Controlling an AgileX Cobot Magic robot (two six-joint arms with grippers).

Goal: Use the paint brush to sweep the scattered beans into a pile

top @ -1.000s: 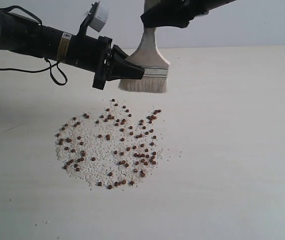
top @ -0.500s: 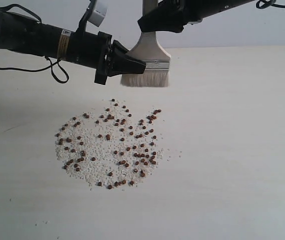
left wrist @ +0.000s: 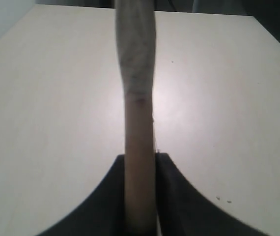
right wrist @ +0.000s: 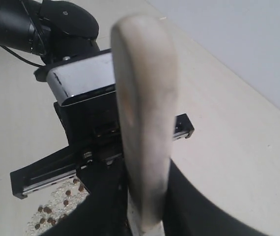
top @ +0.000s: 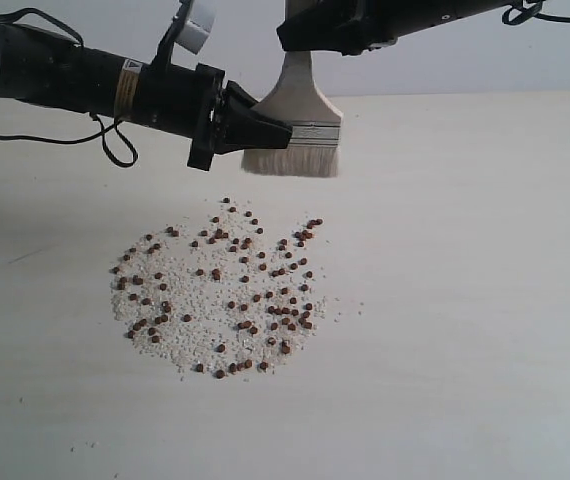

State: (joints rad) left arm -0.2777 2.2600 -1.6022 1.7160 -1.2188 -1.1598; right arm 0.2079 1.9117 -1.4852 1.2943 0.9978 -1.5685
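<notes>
Holding paint brush (top: 300, 115) in both claws, we have lifted it slightly: left gripper (top: 277, 129) clamps ferrule (top: 317, 131), right gripper (top: 301, 44) clamps handle (top: 295, 88); beans (top: 227, 295) lie scattered at 6 o'clock of bristles (top: 290, 162), sweeping not begun.

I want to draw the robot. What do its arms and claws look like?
The left arm and right arm are black. The left one wears a yellowish label band, a looping black cable and a white camera. The left claw and right claw are black too.
</notes>
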